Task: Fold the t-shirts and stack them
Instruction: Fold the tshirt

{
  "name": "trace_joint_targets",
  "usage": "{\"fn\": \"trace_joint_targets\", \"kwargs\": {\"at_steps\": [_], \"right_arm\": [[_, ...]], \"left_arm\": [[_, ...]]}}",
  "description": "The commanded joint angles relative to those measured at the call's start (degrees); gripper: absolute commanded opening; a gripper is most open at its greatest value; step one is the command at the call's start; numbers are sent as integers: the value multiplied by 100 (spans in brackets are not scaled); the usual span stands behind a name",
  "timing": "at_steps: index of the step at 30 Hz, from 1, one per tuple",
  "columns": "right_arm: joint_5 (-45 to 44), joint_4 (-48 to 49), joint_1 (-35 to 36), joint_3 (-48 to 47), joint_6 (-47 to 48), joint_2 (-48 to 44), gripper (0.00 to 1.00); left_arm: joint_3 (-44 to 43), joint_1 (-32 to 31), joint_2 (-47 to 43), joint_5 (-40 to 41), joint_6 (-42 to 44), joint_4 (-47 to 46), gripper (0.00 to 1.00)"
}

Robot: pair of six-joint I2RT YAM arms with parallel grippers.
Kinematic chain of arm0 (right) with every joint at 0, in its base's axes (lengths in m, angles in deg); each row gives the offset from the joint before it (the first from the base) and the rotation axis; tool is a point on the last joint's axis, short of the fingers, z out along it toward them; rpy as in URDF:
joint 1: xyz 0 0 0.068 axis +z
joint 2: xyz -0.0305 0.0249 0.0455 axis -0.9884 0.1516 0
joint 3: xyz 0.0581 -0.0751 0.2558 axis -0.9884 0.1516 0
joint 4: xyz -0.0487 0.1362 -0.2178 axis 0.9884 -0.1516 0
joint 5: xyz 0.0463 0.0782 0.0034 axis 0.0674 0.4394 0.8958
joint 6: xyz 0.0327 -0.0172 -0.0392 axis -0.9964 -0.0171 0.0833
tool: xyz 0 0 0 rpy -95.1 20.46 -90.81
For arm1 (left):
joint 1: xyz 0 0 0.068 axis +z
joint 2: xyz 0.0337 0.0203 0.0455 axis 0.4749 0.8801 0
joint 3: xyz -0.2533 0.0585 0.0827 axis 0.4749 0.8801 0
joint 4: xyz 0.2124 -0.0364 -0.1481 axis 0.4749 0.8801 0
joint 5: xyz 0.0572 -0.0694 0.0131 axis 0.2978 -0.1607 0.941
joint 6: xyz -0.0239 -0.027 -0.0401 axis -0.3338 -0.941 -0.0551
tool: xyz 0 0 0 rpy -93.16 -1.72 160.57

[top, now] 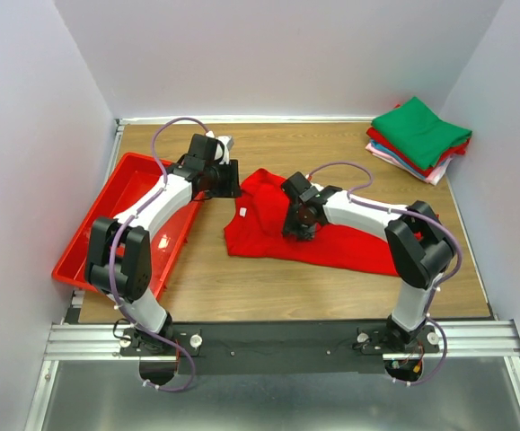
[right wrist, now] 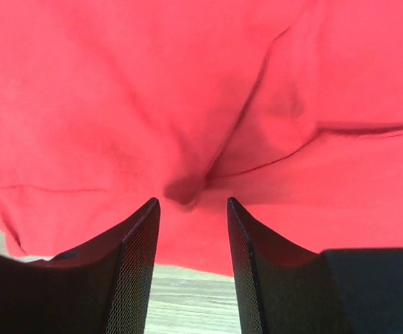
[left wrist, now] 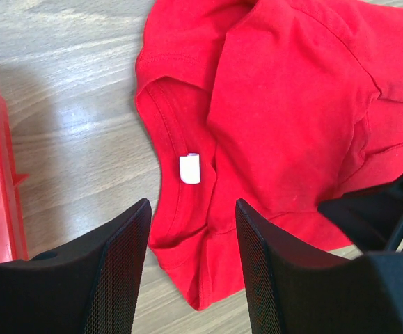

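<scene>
A bright red t-shirt [top: 349,238] lies crumpled in the middle of the table, its white neck tag [top: 242,213] toward the left. A stack of folded t-shirts [top: 418,136], green on top, sits at the back right corner. My left gripper [top: 225,180] hovers at the shirt's upper left edge. In the left wrist view it [left wrist: 193,229] is open above the collar, the tag [left wrist: 189,168] just beyond its tips. My right gripper [top: 300,224] is low over the shirt's middle. It [right wrist: 193,209] is open, with a small pucker of red cloth [right wrist: 184,189] just ahead of the fingertips.
A red plastic tray [top: 107,211] lies along the left edge of the table, partly under the left arm. White walls close in the table at the left, back and right. Bare wood shows in front of the shirt [top: 268,287].
</scene>
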Motion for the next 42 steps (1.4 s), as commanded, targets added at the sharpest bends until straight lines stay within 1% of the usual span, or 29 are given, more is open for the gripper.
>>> {"fn": "trace_joint_targets", "kwargs": {"at_steps": [1,5,9,12,13,15,22,31,33,34,36,37,39,40,42], "right_arm": [[-57,6,206,-299,-108,137,50],[-39,-12,277,-440,-117,348,49],[-83,-12,277,-396,-126,349,47],[-118,-20,268,-361,-117,349,43],[-110,-20,277,-361,-126,366,40],[-101,-38,277,-352,-108,384,39],[-285,-178,277,-124,-222,173,39],[-417,-214,277,-106,-275,261,38],[-452,-214,277,-123,-240,305,35],[-461,-214,277,-167,-214,348,31],[-487,-214,286,-211,-187,358,26],[-505,-214,277,-255,-161,358,21],[-531,-222,277,-308,-143,332,15],[-549,-223,277,-360,-152,314,11],[-575,-231,268,-413,-170,165,7]], "left_arm": [[10,22,-182,47,56,-124,60],[-43,22,-138,38,91,-89,60],[-52,22,-155,73,143,-71,60],[-61,31,-147,65,170,-71,59],[-61,31,-155,73,179,-63,60],[-78,31,-164,65,187,-63,59],[-43,39,-243,65,187,-71,60],[-43,39,-278,29,196,-71,60],[-34,39,-278,38,205,-72,59],[-8,39,-278,56,222,-71,59],[36,39,-322,91,240,-89,59],[106,39,-331,134,249,-115,59],[168,39,-357,170,284,-133,59],[203,39,-366,196,302,-133,59],[282,31,-375,223,310,-150,59]]}}
